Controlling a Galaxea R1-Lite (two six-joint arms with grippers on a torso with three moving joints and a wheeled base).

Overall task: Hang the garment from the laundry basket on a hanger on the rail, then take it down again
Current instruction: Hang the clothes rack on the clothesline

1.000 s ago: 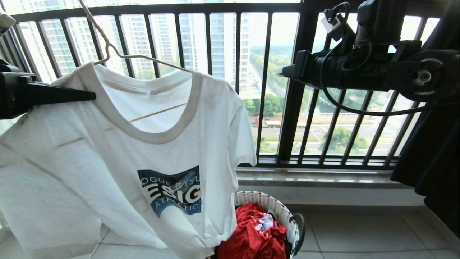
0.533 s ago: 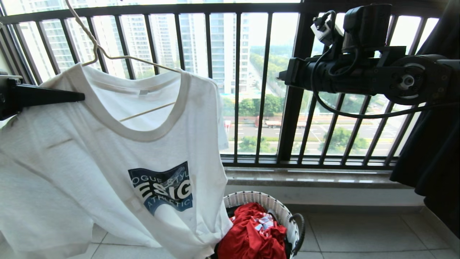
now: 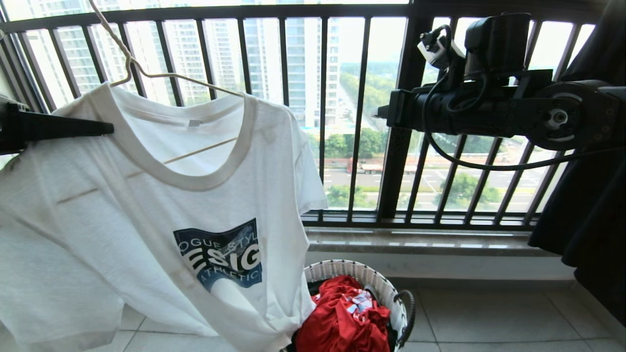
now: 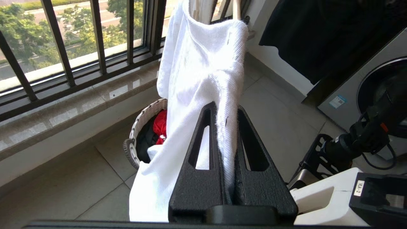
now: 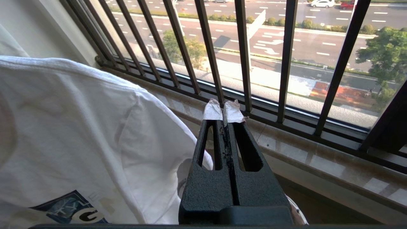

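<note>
Left end effector (image 4: pixel 226 109) clamped on garment (image 4: pixel 203 73)

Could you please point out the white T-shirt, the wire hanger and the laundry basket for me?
white T-shirt (image 3: pixel 161 210), head view, on the chest above the logo.
wire hanger (image 3: pixel 195 84), head view, on its sloping upper wire.
laundry basket (image 3: pixel 342 268), head view, on its woven rim.
</note>
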